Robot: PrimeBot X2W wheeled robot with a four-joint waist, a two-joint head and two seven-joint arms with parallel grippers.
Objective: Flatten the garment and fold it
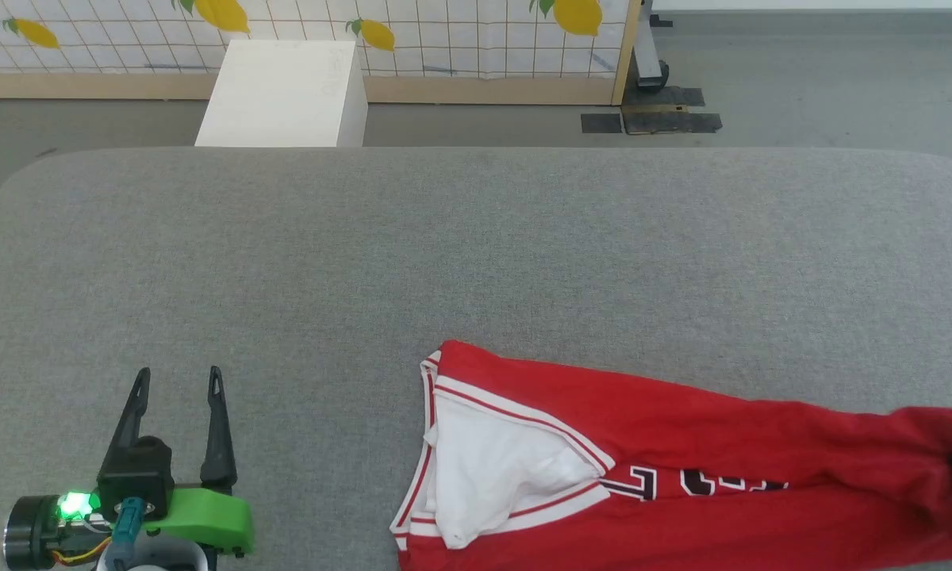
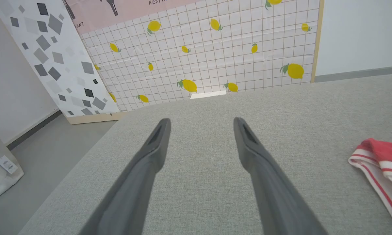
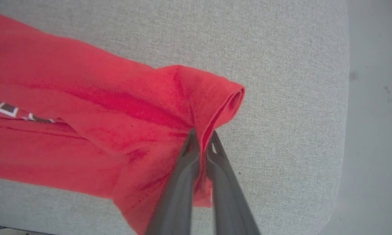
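Flattening looks done: right gripper [image 3: 202,133] fingers clamp the garment [image 1: 682,428]; left gripper [image 1: 178,371] fingers apart, it lies to their right; folding is under way.

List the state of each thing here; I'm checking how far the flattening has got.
garment: lying mostly flat in a long strip, folded lengthwise.
left gripper: open, holding nothing, apart from the garment.
right gripper: shut on a red fold at the garment's end.
table: carries the garment near its front right.
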